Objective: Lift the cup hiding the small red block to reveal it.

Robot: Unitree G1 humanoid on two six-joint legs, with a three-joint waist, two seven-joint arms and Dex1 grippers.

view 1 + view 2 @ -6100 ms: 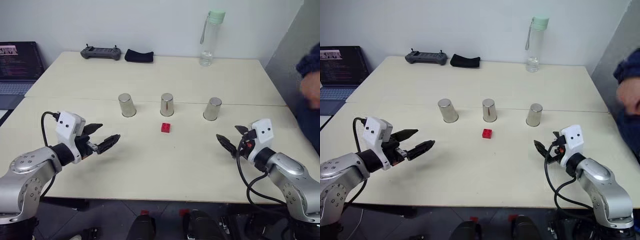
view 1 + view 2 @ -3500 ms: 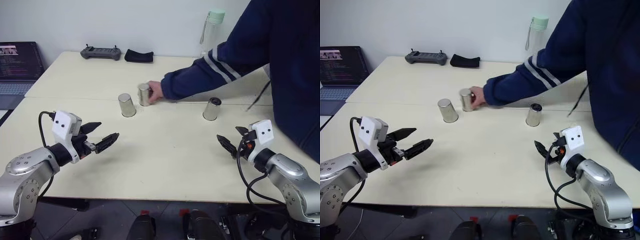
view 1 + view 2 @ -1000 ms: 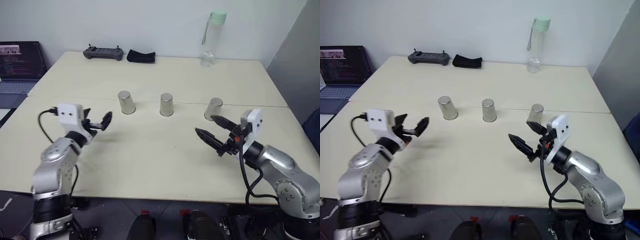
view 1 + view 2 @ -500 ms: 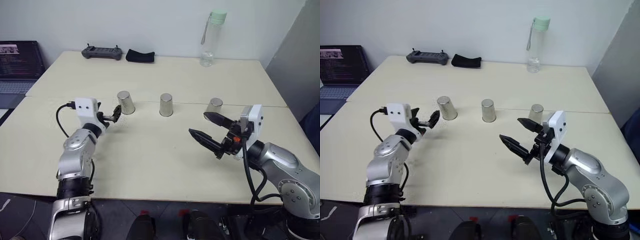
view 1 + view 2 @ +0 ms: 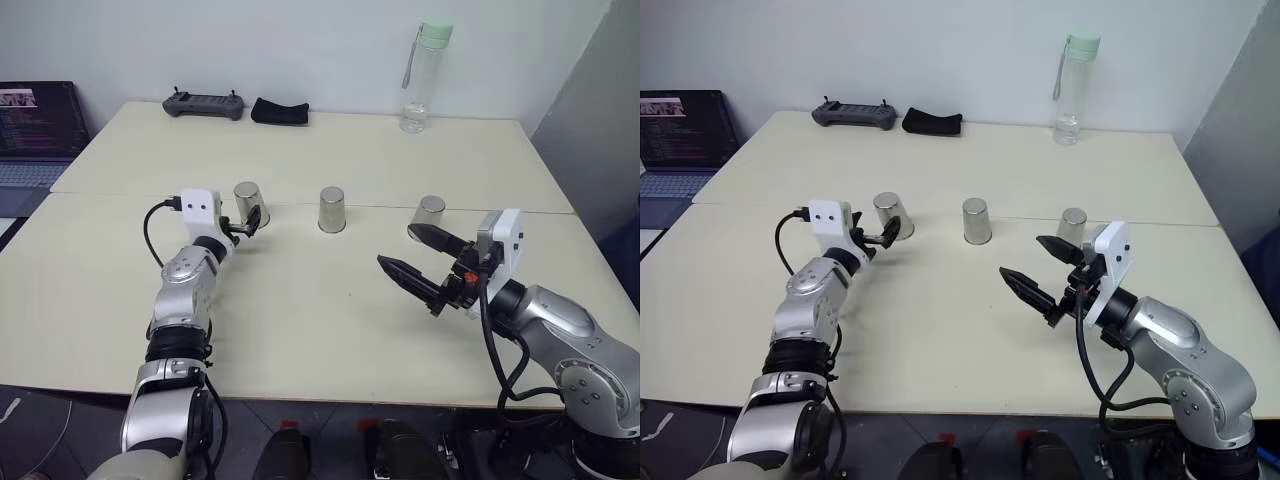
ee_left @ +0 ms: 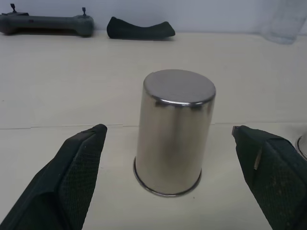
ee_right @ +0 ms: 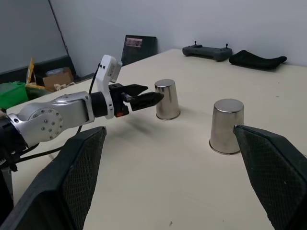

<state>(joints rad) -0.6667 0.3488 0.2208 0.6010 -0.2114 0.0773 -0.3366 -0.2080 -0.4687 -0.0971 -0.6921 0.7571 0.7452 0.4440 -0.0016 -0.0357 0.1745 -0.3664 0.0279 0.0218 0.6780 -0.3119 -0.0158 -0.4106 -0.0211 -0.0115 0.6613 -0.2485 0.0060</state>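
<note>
A pale cream table [image 5: 330, 330] fills the middle of the room, made of two tops butted together with a seam running across just behind the cups. A plain white wall backs it at 12 o'clock, and a grey panel stands along the 3 o'clock edge. At the far rim lie a grey controller [image 5: 204, 104] and a black pouch [image 5: 279, 111] toward 11 o'clock, with a clear water bottle [image 5: 420, 80] capped in mint green at 1 o'clock. An open laptop [image 5: 35, 135] sits on a lower surface at 10 o'clock.

Three upturned steel cups stand in a row across the table's centre: the left cup [image 6: 173, 130], the middle cup [image 5: 331, 209] and the right cup [image 5: 428, 216], well apart from each other. The small red block is hidden; which cup covers it cannot be told.

The left gripper [image 5: 246, 227] reaches level toward the left cup, its black fingers [image 6: 72, 177] spread wide to either side of the cup without touching it. The right gripper [image 5: 421, 263] hovers over the table at 4 o'clock of the middle cup, fingers spread apart and empty.
</note>
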